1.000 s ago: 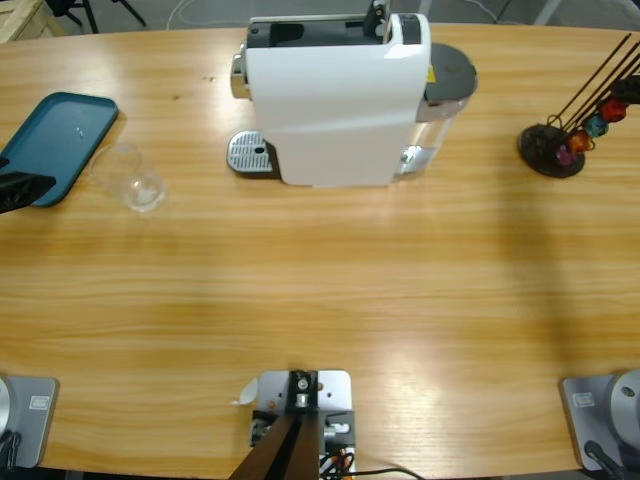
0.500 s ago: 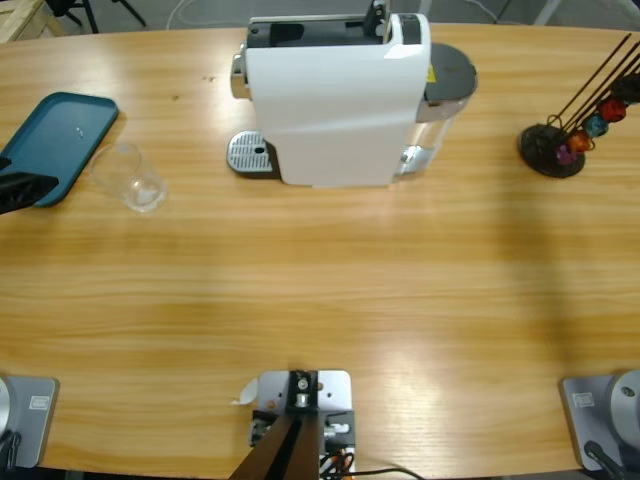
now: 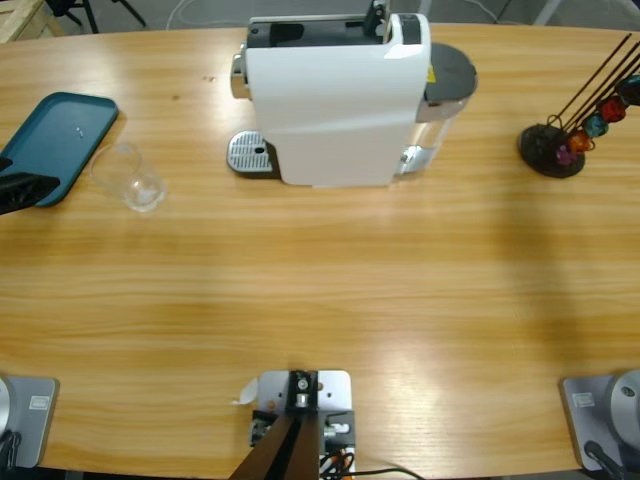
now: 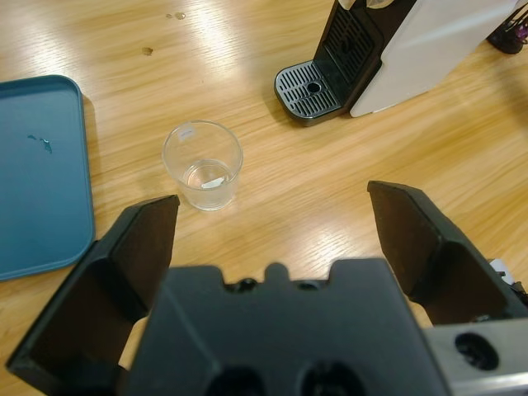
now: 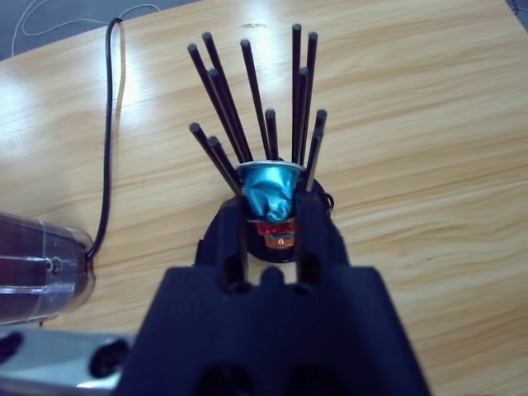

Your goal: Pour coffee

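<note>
Glass (image 4: 202, 165) sits upright on the table at about nine o'clock of the coffee machine (image 3: 335, 95), just beside the blue tray (image 3: 55, 145), and any coffee in it is too faint to make out. Left gripper (image 4: 272, 227) hangs to the left of it with jaws spread wide and empty, seemingly lined up to take the glass. Right gripper (image 5: 270, 216) is clamped on a blue capsule (image 5: 268, 191) at the capsule rack (image 5: 264, 115), probably to feed the machine.

Left gripper (image 4: 272, 239) agape, right gripper (image 5: 271, 216) clamped.
</note>
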Robot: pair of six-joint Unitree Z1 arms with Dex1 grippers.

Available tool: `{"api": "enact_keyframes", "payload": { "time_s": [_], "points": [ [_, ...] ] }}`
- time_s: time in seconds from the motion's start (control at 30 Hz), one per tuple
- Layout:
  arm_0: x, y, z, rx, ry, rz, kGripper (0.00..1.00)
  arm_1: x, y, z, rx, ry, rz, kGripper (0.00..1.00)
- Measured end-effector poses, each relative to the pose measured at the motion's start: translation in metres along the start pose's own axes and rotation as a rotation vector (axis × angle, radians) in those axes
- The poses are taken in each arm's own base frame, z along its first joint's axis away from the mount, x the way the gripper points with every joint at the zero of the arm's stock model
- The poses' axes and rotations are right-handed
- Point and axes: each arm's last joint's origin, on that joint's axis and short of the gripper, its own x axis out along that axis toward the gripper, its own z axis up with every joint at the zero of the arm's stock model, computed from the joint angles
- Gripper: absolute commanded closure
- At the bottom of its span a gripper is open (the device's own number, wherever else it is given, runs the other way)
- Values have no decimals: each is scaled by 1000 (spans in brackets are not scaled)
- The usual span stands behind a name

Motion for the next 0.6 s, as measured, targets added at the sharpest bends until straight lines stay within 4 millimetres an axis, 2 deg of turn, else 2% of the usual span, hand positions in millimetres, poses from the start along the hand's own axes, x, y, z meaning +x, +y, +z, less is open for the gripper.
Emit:
{"api": "enact_keyframes", "payload": {
  "time_s": [0.3,0.43,0.6],
  "points": [
    [0,0,0,0,0,0,5,0,-1,-1,-13,-3,-8,1000],
    [2,0,-1,0,8,2,59,-1,-1,0,-24,-10,-9,1000],
    [2,0,-1,1,8,2,59,-23,-3,11,-29,-51,2,1000]
  ]
}}
